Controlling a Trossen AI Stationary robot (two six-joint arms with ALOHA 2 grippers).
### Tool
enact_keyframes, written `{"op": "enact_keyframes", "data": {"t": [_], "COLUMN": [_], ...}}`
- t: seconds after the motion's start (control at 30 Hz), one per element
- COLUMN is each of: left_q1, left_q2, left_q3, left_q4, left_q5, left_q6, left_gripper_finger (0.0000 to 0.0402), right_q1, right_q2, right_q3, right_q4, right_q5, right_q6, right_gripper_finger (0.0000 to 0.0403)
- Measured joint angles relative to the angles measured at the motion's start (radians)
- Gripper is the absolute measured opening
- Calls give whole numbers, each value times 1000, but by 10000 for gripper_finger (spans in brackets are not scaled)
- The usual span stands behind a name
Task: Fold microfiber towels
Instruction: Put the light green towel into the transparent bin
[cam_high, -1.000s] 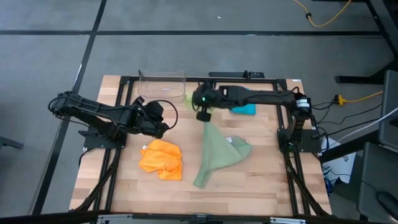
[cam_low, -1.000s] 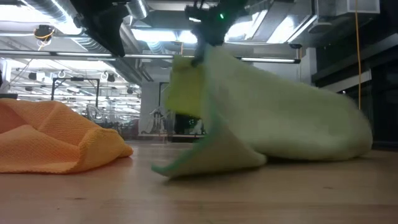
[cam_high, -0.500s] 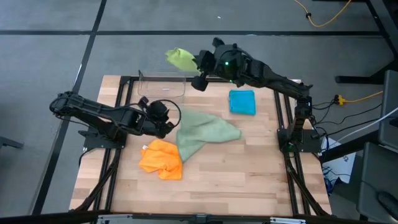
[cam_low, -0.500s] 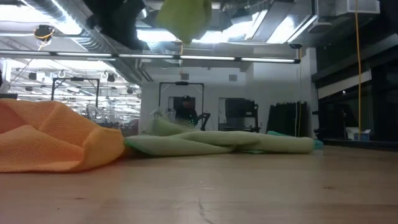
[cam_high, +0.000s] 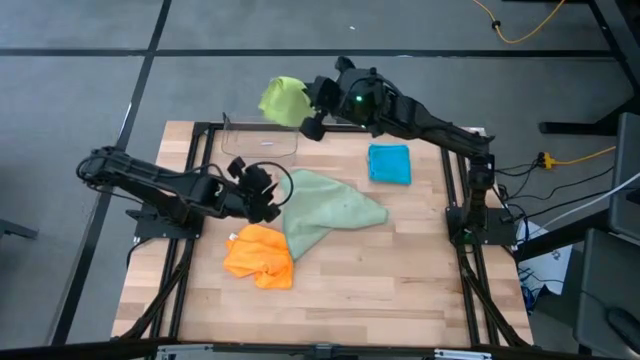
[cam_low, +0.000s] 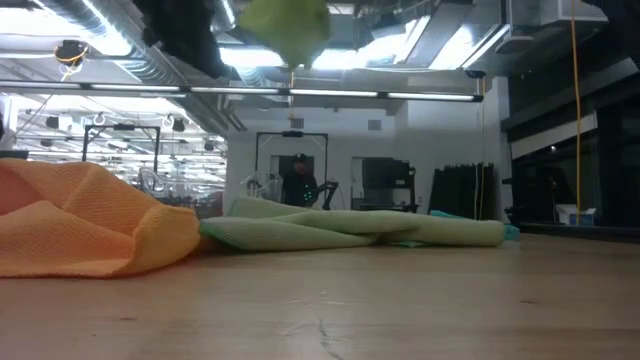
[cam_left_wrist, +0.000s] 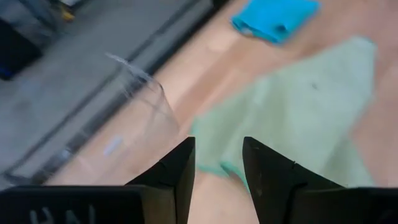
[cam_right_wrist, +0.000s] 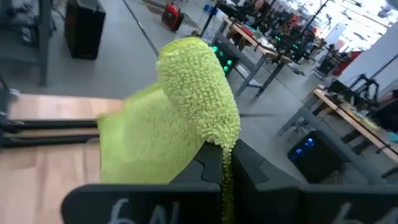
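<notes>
My right gripper (cam_high: 312, 112) is shut on the lime green towel (cam_high: 283, 100), high above the clear plastic bin (cam_high: 260, 136) at the table's far edge. The towel also shows in the right wrist view (cam_right_wrist: 180, 118) and at the top of the low view (cam_low: 285, 25). The pale sage green towel (cam_high: 328, 208) lies crumpled and flat on the table's middle. The orange towel (cam_high: 260, 256) lies bunched nearer the front left. The teal blue towel (cam_high: 390, 163) lies folded at the far right. My left gripper (cam_left_wrist: 217, 163) is open and empty, held well above the sage towel's left edge (cam_left_wrist: 211, 158). My right gripper pinches a bunched fold of the lime green towel (cam_right_wrist: 225, 152) between its two fingers, several layers together. The fingers reach out about level toward the table's far left. The towel is lifted clear of everything and bulges out beyond the fingertips as a loose wad.
The clear plastic bin stands at the far edge, left of centre, below the held towel; it also shows in the left wrist view (cam_left_wrist: 140, 109). Bare wood (cam_high: 400, 280) lies across the front right of the table.
My right gripper has risen from the table's middle and gone toward the far left with the lime green towel. The sage towel, drawn up in a peak under it a second ago, has fallen and lies flat. My left gripper has crept toward the sage towel.
</notes>
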Motion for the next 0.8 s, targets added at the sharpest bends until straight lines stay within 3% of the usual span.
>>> {"op": "enact_keyframes", "data": {"t": [0.13,0.43,0.6,0.8], "left_q1": [-47,-111,-110,-111], "left_q2": [-27,-72,-75,-75], "left_q3": [0,0,0,0], "left_q4": [-154,-554,-601,-601], "left_q5": [32,-151,-163,-159], "left_q6": [-131,-574,-621,-610], "left_gripper_finger": [126,126,126,126], "right_q1": [-30,-134,-176,-197], "right_q2": [66,260,391,525], "right_q3": [0,0,0,-1], "right_q4": [70,286,435,430], "right_q5": [-31,-223,-308,-387], "right_q6": [-25,-84,-135,-126], "right_gripper_finger": [6,6,6,6]}}
